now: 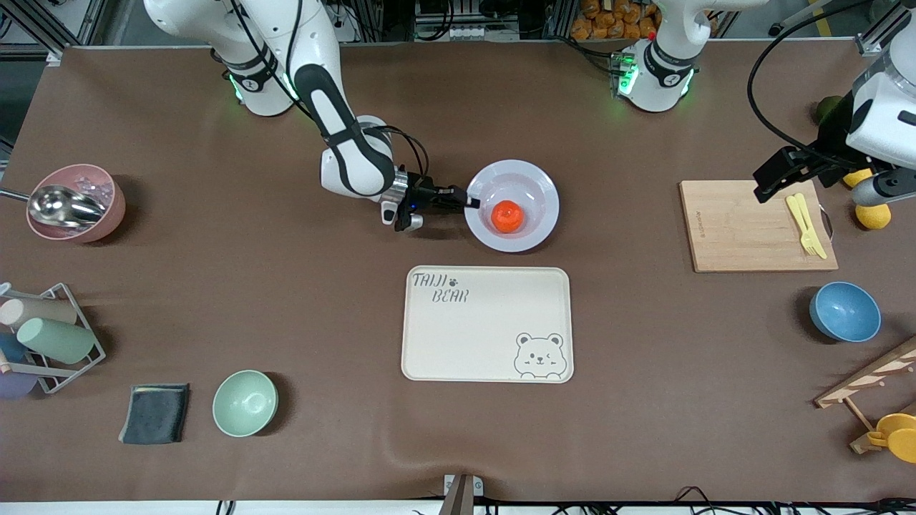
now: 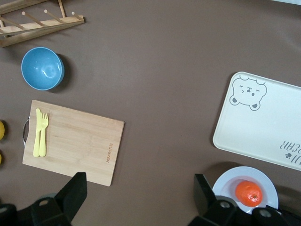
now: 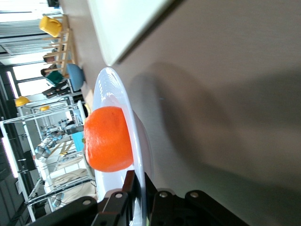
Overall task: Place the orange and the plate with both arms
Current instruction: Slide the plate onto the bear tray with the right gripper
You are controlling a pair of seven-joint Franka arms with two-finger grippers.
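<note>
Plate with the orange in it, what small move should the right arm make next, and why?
Probably lift it slightly: the right gripper is shut on the plate rim, the orange sits inside, and the bear tray lies nearer the camera.

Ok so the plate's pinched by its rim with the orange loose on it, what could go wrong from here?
1. The orange sits loose on the plate; if the plate tips when lifted, it may roll off.
2. The right claw pinches only the rim's edge, so the plate could slip or pivot.
3. The left claw waits open over the cutting board, giving no support.
</note>
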